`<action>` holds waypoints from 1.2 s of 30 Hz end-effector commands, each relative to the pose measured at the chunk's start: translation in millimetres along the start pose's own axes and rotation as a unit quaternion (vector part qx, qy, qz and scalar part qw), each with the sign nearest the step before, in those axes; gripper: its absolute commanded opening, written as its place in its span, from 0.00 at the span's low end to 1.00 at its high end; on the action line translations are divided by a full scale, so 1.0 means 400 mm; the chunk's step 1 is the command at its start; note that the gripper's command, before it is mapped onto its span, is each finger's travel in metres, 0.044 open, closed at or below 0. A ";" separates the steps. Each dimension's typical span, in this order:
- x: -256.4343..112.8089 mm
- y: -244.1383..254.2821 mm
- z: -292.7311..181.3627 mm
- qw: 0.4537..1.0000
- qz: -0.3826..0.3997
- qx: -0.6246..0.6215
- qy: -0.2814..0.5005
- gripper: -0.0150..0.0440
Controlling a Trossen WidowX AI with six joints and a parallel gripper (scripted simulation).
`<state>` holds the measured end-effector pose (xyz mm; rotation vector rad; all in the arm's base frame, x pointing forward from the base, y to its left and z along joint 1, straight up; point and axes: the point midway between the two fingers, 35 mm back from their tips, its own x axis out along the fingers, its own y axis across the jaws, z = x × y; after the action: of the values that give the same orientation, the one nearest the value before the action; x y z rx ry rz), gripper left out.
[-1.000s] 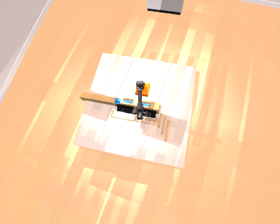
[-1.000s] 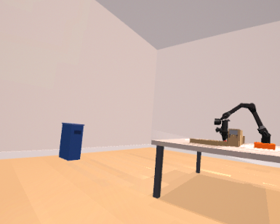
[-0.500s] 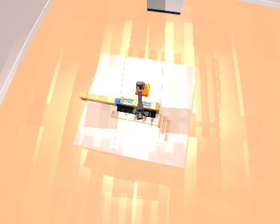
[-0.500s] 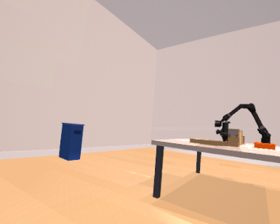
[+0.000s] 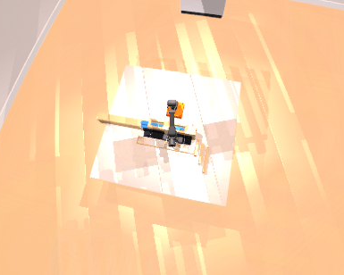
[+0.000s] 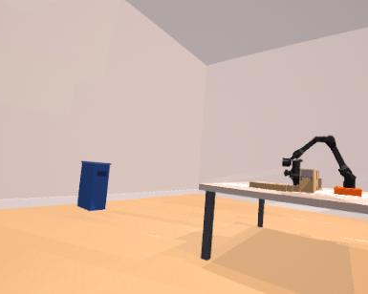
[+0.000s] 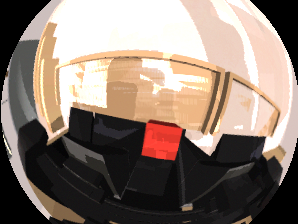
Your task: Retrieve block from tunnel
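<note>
From the top, the gripper [image 5: 172, 141] [image 6: 296, 180] [image 7: 152, 180] is seen lowered at the wooden and black fixture, with slender rods [image 5: 205, 160] lying near its end. A long wooden bar [image 5: 121, 121] [image 6: 271, 186] is extended from the opposite side.

In the exterior view, the arm [image 6: 326, 139] is arched over the table [image 6: 274, 195], its gripper pointed down beside the upright wooden part [image 6: 309, 180].

In the wrist view, the red block [image 7: 162, 141] is framed between the partly closed fingers; whether it is gripped, or clear of the tunnel, cannot be told.
</note>
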<state>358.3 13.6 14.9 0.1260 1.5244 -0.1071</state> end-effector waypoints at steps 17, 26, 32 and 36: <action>-0.168 0.005 0.027 1.000 -0.001 -0.001 0.000 0.25; -0.276 0.004 0.022 1.000 -0.001 -0.002 0.001 0.25; -0.348 0.002 0.009 1.000 -0.002 -0.002 0.001 0.25; -0.392 0.000 -0.002 1.000 -0.002 -0.003 0.002 0.25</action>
<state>353.1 13.2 155.3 0.1252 1.5411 -0.1092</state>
